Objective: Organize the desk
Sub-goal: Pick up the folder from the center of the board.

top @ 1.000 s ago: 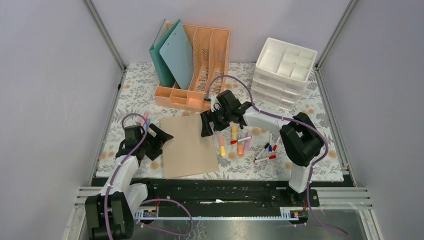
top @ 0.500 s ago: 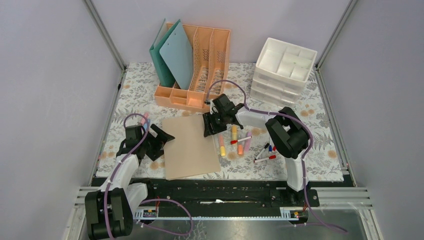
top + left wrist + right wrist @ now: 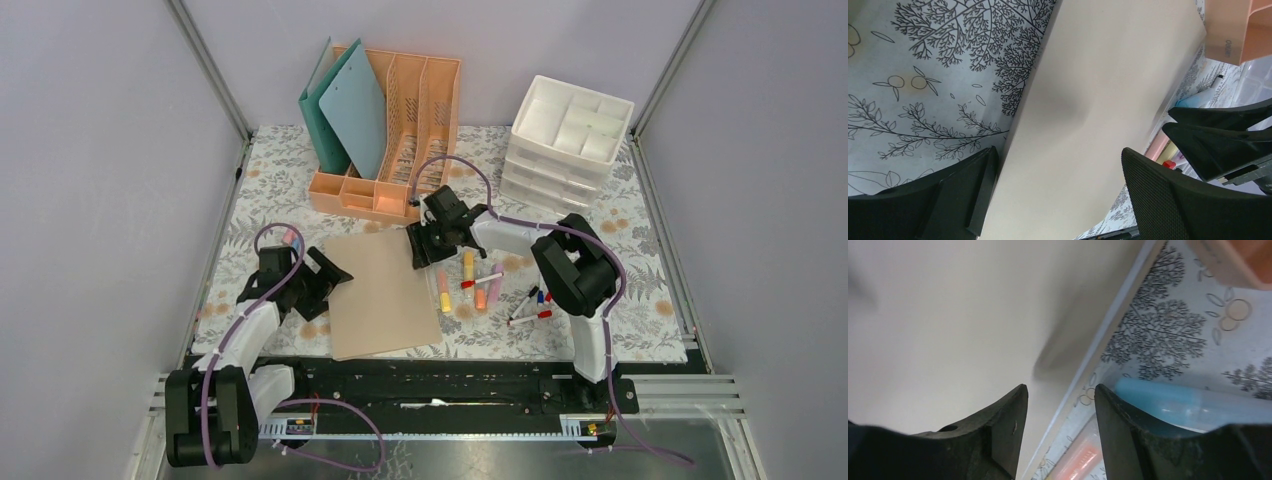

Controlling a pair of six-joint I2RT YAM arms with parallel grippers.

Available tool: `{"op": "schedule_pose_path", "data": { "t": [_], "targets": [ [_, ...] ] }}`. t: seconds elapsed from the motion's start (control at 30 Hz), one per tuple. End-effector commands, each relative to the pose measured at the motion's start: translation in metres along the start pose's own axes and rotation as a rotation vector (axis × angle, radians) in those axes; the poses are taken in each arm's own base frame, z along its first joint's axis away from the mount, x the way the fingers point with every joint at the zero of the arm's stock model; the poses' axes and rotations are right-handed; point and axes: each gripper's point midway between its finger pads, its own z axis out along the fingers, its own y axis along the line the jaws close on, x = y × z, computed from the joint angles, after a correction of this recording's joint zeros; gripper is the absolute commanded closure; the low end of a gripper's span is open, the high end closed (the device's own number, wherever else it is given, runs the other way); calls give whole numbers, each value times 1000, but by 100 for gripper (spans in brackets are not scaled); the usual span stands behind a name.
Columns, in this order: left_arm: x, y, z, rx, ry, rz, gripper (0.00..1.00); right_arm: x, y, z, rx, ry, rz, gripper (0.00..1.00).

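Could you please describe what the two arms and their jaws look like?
Both the left arm and right arm have white links with bulky black joints. A purple cable loops along each. The jaws are black, tapering wedges; one left inner face carries a fine dotted texture.

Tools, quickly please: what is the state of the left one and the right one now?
Left tool: open wide, over the beige sheet edge, holding nothing.
Right tool: jaws apart, astride the sheet's right edge, nothing gripped.
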Motion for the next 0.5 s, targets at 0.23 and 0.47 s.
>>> {"op": "schedule_pose_path", "data": {
  "t": [0.23,0.47],
  "targets": [
    [4,-4,1,11,26,35,1,18,16,7,-102,67,-5,41],
    [13,-53,-19,297,48,106,2,29,29,15,-182,122,32,42]
  ]
}}
